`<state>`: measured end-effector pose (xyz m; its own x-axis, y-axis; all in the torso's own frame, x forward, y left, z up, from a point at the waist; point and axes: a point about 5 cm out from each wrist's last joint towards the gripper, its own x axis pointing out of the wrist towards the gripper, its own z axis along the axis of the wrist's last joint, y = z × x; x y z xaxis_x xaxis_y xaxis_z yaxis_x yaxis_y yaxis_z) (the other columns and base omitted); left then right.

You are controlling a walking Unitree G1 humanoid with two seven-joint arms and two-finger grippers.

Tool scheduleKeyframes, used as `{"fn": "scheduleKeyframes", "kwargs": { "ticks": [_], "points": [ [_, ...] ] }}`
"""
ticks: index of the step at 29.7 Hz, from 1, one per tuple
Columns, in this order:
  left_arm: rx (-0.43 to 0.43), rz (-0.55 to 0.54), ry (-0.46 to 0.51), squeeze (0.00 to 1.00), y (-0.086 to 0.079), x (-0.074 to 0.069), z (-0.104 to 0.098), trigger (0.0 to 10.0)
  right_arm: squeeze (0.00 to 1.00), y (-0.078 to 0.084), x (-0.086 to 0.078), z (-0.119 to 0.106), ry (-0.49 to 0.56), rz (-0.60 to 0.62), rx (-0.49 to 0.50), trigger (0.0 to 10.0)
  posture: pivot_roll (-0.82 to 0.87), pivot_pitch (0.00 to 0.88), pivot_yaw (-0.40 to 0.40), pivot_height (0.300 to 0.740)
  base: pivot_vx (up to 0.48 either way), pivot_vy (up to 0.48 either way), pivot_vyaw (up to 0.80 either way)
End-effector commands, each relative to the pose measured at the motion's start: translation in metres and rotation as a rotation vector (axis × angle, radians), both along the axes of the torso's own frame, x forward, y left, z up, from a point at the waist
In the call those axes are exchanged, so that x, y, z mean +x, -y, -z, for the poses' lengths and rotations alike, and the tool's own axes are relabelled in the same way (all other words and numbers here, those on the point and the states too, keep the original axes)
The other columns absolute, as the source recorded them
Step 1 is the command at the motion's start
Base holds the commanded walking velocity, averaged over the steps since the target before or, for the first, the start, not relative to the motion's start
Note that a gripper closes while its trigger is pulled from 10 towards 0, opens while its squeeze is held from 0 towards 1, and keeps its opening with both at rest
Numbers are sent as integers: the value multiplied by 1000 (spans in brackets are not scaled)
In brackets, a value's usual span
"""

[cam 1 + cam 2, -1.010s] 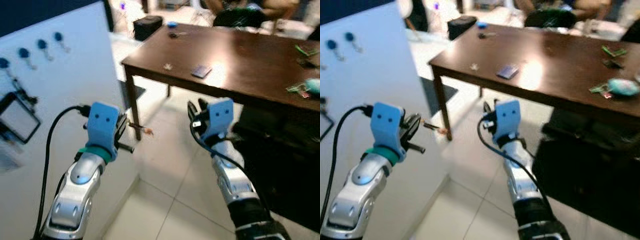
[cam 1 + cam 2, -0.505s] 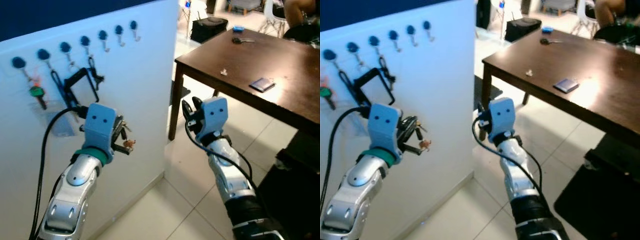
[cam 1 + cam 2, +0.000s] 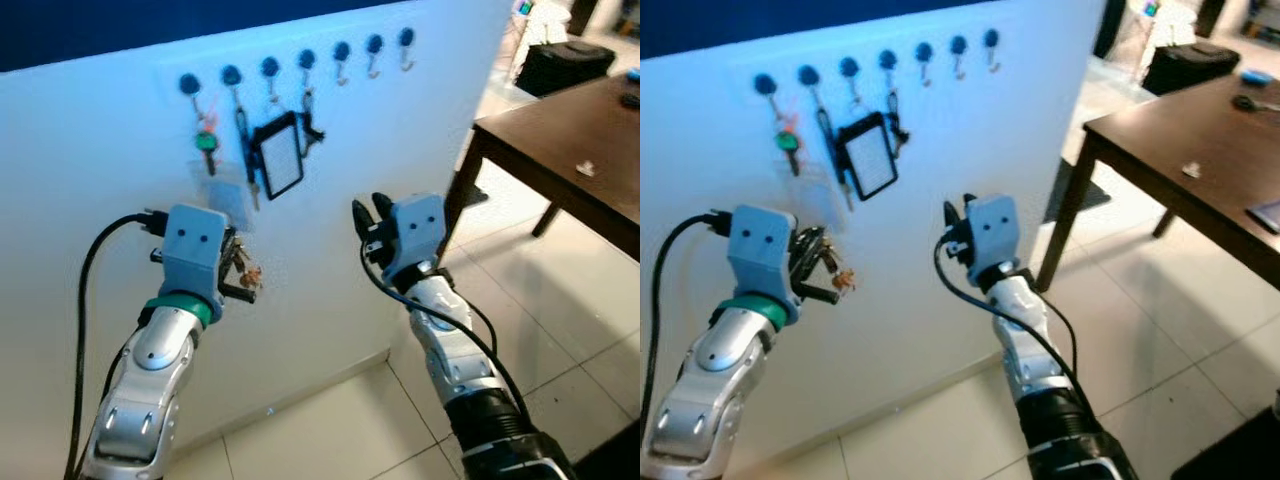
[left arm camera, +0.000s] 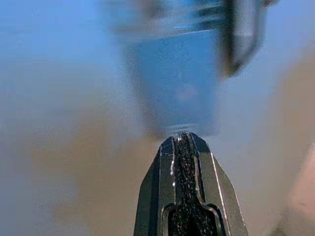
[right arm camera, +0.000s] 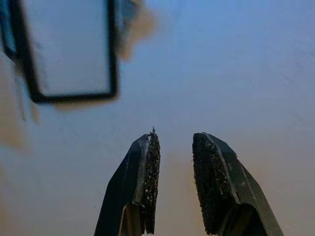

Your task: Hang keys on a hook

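A white panel point(image 3: 120, 200) faces me with a row of blue hooks point(image 3: 307, 60) along its top. A green key point(image 3: 206, 140), a clear badge point(image 3: 222, 185) and a black-framed card holder point(image 3: 280, 160) hang from the left hooks. The three hooks on the right point(image 3: 374, 44) are bare. My left gripper point(image 3: 238, 272) is raised below the badge, close to the panel, and is shut on a bunch of keys point(image 3: 250, 277) with a brown tag. In the left wrist view its fingers point(image 4: 170, 162) press together. My right gripper point(image 3: 368, 222) is raised beside it, open and holding nothing; its pads point(image 5: 150, 172) stand apart.
A dark wooden table point(image 3: 570, 160) stands to the right past the panel's edge, with a black bag point(image 3: 570, 65) behind it. Pale tiled floor point(image 3: 560, 330) stretches below and to the right.
The view has swung left, so the panel now faces me and the table has slid off to the right. Both arms keep their raised pose, and the left gripper still holds the keys.
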<state>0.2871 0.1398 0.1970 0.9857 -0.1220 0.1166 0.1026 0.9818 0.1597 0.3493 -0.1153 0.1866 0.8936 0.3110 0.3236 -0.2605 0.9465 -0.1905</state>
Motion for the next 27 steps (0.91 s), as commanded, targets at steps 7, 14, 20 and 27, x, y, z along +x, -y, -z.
{"fn": "scheduleKeyframes", "kwargs": {
  "ticks": [7, 14, 20, 27],
  "points": [
    [10, 0, -1, 0, 4, -2, 3, 10000, 0, -1, 0, 6, -23, -6, -6, 10000, -7, 0, 85, 740, 0, 0, 800],
    [10, 0, -9, 0, 8, -4, 6, 10000, 0, -1, 0, 7, -24, -6, -6, 10000, -7, 0, 83, 740, 0, 0, 800],
    [11, -10, -10, 0, 7, -4, 6, 10000, 0, -1, 0, 7, -24, -9, -3, 10000, -2, 0, 79, 740, 0, 0, 794],
    [-1, -17, -8, 0, 6, -7, 6, 10000, 0, -3, 0, 7, -29, -22, 25, 10000, 4, 0, 76, 740, -372, 0, 70]
  ]
}}
